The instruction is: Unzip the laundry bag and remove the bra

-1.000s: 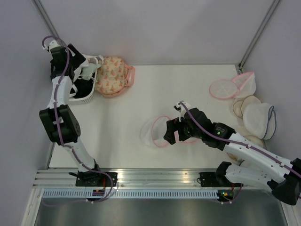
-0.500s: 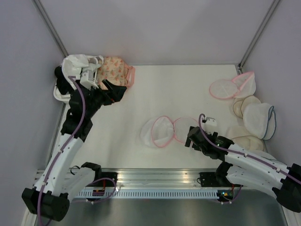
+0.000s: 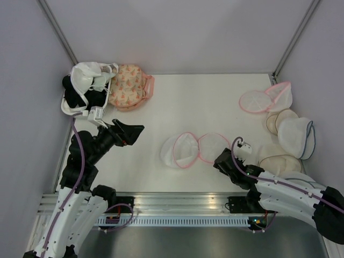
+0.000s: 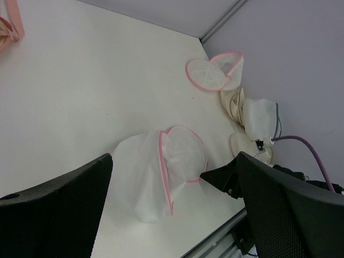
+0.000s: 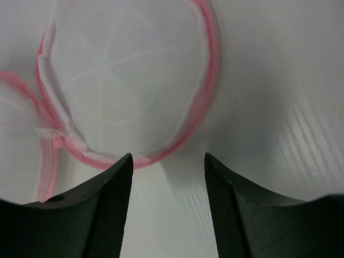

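The laundry bag (image 3: 185, 149) lies unzipped in the middle of the table, its two pink-rimmed mesh halves spread side by side. It shows in the left wrist view (image 4: 166, 169) and one half shows in the right wrist view (image 5: 123, 80). I see nothing inside it. The white bra (image 3: 86, 75) lies on top of black garments in the basket at the far left. My left gripper (image 3: 134, 134) is open and empty, left of the bag (image 4: 174, 161). My right gripper (image 3: 219, 159) is partly open and empty at the bag's right rim (image 5: 167, 157).
A peach floral bag (image 3: 129, 86) sits beside the white basket (image 3: 79, 110). At the far right are another pink-rimmed mesh bag (image 3: 266, 99), a white blue-trimmed bag (image 3: 295, 137) and pale cup-shaped items (image 3: 279, 161). Walls close in on three sides.
My left arm drew back from the basket to the near left, leaving the white bra on it. My right gripper came down to the bag's right rim and is closing; the bag lies spread open.
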Controlling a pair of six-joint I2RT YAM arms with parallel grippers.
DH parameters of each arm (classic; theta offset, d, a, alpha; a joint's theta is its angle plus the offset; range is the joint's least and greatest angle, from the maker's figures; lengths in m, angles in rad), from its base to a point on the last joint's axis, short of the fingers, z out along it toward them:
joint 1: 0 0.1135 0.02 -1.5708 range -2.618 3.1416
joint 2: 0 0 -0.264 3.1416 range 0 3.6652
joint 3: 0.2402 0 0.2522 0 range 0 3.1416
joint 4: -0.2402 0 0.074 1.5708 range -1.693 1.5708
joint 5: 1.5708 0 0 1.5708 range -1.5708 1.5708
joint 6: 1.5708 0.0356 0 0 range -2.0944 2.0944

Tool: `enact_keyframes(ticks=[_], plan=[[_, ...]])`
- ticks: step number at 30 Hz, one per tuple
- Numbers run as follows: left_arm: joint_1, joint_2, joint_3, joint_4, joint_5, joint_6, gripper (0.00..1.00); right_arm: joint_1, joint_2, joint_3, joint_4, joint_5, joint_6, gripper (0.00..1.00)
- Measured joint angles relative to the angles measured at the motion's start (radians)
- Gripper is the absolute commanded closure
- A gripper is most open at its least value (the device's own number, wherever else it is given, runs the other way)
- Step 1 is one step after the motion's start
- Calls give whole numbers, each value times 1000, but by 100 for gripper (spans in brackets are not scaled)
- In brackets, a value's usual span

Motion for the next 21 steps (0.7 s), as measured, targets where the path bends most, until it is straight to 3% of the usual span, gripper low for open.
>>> enact_keyframes(ticks=[3,7,15,21], plan=[[0,-27,-26,-30,7,-2,0,-4,77,-2,103,22,25,56],[0,-61,-61,-69,21,-10,0,-9,142,-14,189,54,56,100],[0,-112,-80,-135,32,-10,0,-15,95,5,127,122,57,100],[0,-145,-80,-165,32,-10,0,-15,-113,129,25,184,-185,99]])
